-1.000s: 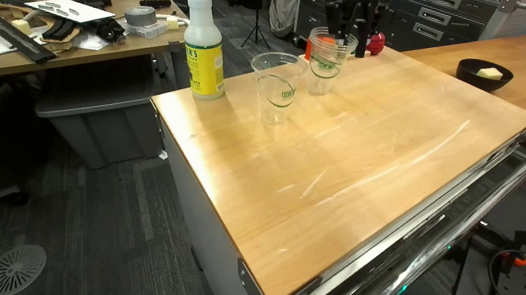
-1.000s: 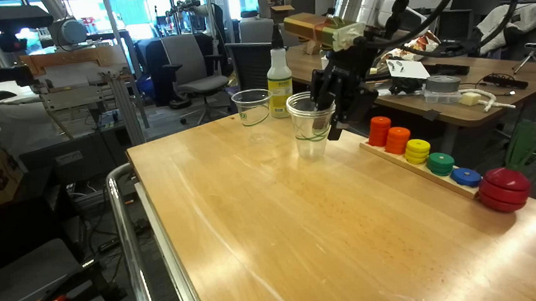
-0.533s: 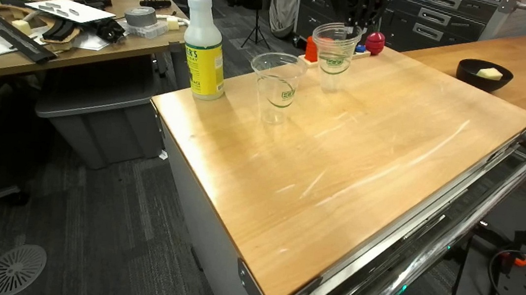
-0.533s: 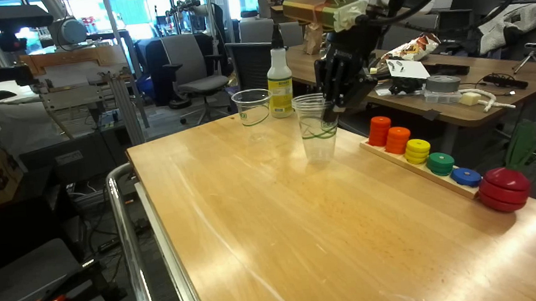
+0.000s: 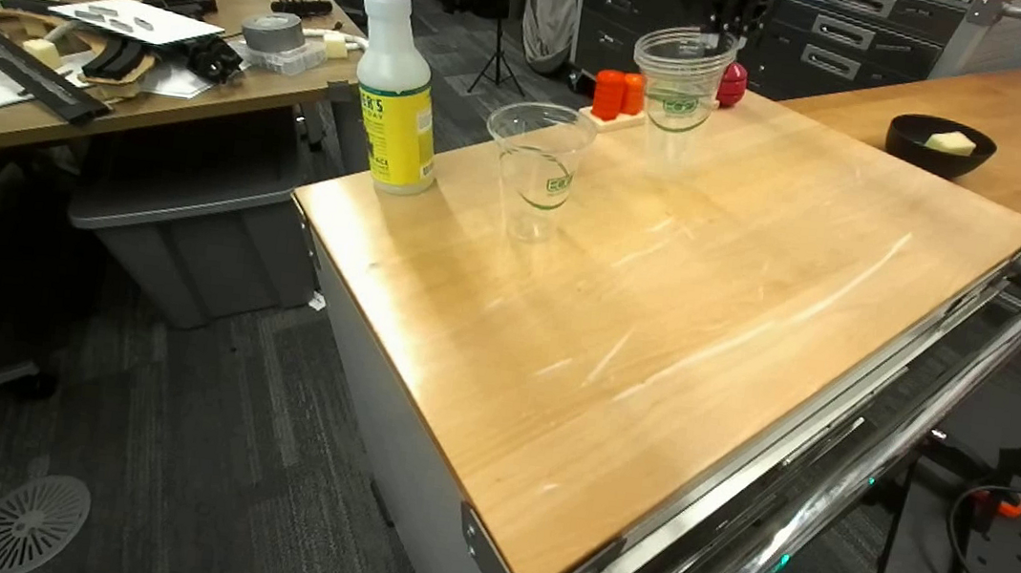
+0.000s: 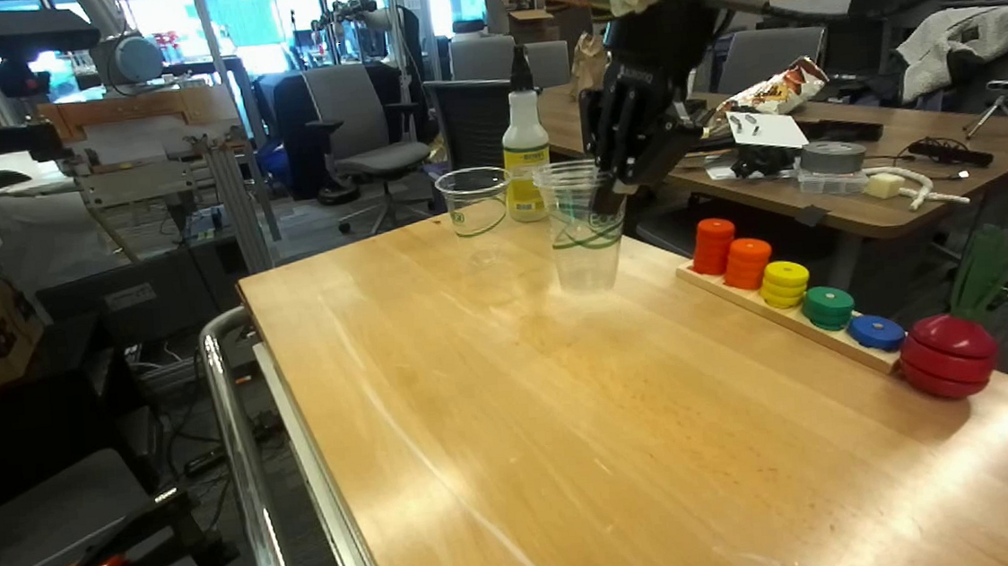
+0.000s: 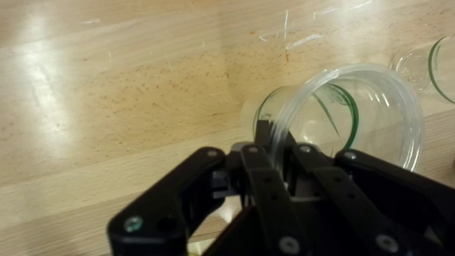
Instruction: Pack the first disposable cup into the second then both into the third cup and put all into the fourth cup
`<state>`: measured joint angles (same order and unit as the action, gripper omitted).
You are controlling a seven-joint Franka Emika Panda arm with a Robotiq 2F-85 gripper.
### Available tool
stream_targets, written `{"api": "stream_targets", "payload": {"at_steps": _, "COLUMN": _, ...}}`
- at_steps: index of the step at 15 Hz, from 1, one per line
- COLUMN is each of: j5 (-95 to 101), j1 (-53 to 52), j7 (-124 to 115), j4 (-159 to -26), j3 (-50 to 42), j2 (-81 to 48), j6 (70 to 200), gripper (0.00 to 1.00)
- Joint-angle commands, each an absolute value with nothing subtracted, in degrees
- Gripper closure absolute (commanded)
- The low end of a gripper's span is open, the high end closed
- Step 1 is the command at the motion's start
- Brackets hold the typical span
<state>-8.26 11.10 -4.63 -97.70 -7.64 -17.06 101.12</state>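
A stack of nested clear cups with green print (image 5: pixel 678 104) shows in both exterior views (image 6: pixel 585 245) and in the wrist view (image 7: pixel 341 106). How many cups are nested is hard to tell. A single clear cup (image 5: pixel 538 174) stands upright on the wooden tabletop beside the bottle, and also shows in an exterior view (image 6: pixel 475 209) and at the wrist view's right edge (image 7: pixel 440 67). My black gripper (image 7: pixel 273 133) is shut on the stack's wall at the rim, one finger inside and one outside. In an exterior view the gripper (image 6: pixel 612 193) holds the stack, which seems slightly above the table.
A spray bottle with a yellow label (image 6: pixel 527 160) stands close behind the single cup. A wooden ring stacker (image 6: pixel 786 319) and a red toy vegetable (image 6: pixel 949 356) lie along one edge. A black bowl (image 5: pixel 940 148) sits on an adjoining table. A metal handle (image 5: pixel 833 496) borders the cart.
The gripper's fingers have closed on the stack's wall. The stack has moved with the gripper and seems lifted, shifting up and right in one view. The single cup has not moved.
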Motion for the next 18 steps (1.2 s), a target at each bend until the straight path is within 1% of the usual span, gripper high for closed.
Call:
{"api": "stream_targets", "payload": {"at_steps": 1, "j5": -8.5, "j1": 10.0, "j7": -3.7, "j4": -101.4, "j3": -7.4, "j2": -8.1, "j6": 99.5, "gripper": 0.98}}
{"api": "stream_targets", "payload": {"at_steps": 4, "j5": -9.0, "j1": 8.5, "j7": -1.2, "j4": -101.6, "j3": -6.0, "j2": -3.4, "j6": 98.5, "gripper": 0.98}}
{"api": "stream_targets", "payload": {"at_steps": 9, "j5": -11.6, "j1": 5.5, "j7": 1.3, "j4": -99.0, "j3": -3.7, "j2": -1.9, "j6": 98.5, "gripper": 0.98}}
{"api": "stream_targets", "payload": {"at_steps": 11, "j5": -11.7, "j1": 4.3, "j7": 1.0, "j4": -98.0, "j3": -2.9, "j2": -3.3, "j6": 99.8, "gripper": 0.98}}
{"api": "stream_targets", "payload": {"at_steps": 18, "j5": -12.9, "j1": 2.9, "j7": 3.2, "j4": -94.3, "j3": -1.8, "j2": -8.9, "j6": 97.7, "gripper": 0.98}}
